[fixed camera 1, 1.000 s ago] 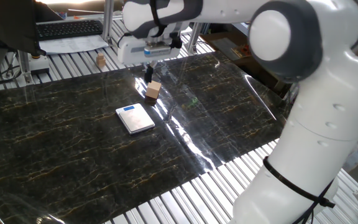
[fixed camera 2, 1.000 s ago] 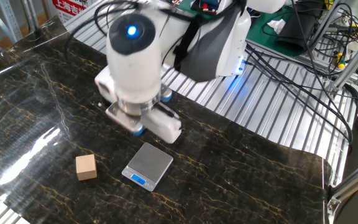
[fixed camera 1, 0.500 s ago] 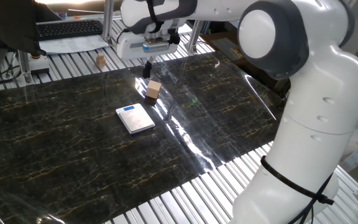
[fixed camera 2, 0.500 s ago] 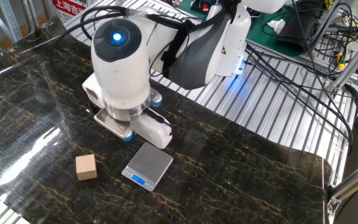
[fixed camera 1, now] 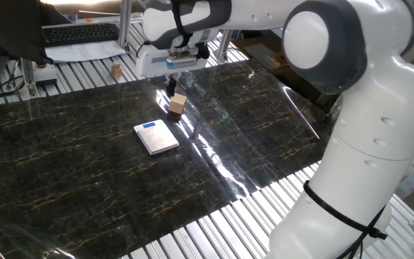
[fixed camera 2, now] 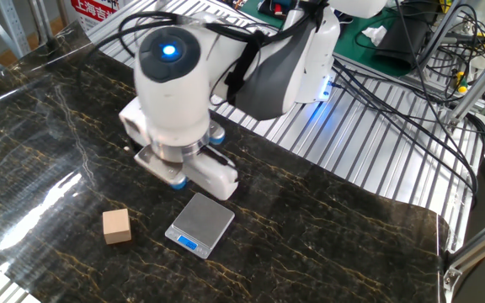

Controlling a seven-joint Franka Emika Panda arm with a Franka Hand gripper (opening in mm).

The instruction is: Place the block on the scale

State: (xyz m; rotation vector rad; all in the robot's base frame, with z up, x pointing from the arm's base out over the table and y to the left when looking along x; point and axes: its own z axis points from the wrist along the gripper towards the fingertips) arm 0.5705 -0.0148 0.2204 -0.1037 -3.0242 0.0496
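Note:
The block point(fixed camera 1: 177, 105) is a light-tan wooden cube lying on the dark marble-patterned mat, just behind the scale point(fixed camera 1: 156, 137). The scale is flat and silver-white, with a blue display strip at its far edge. In the other fixed view the block point(fixed camera 2: 116, 225) lies left of the scale point(fixed camera 2: 200, 224), a short gap between them. My gripper point(fixed camera 1: 171, 85) hangs high above the scale, apart from the block and holding nothing. Its fingers show as one narrow dark shape, so their gap is unclear. In the other fixed view the hand point(fixed camera 2: 183, 168) hides the fingertips.
A tinier tan wooden piece point(fixed camera 1: 116, 69) stands on the slatted metal table behind the mat. A keyboard point(fixed camera 1: 80, 33) and papers lie at the back. Cables point(fixed camera 2: 394, 93) trail across the slats. The arm's large white body point(fixed camera 1: 365, 129) fills the right side.
The hand swung a little toward the block half a second ago and has come back to nearly where it was. The block and scale have not moved.

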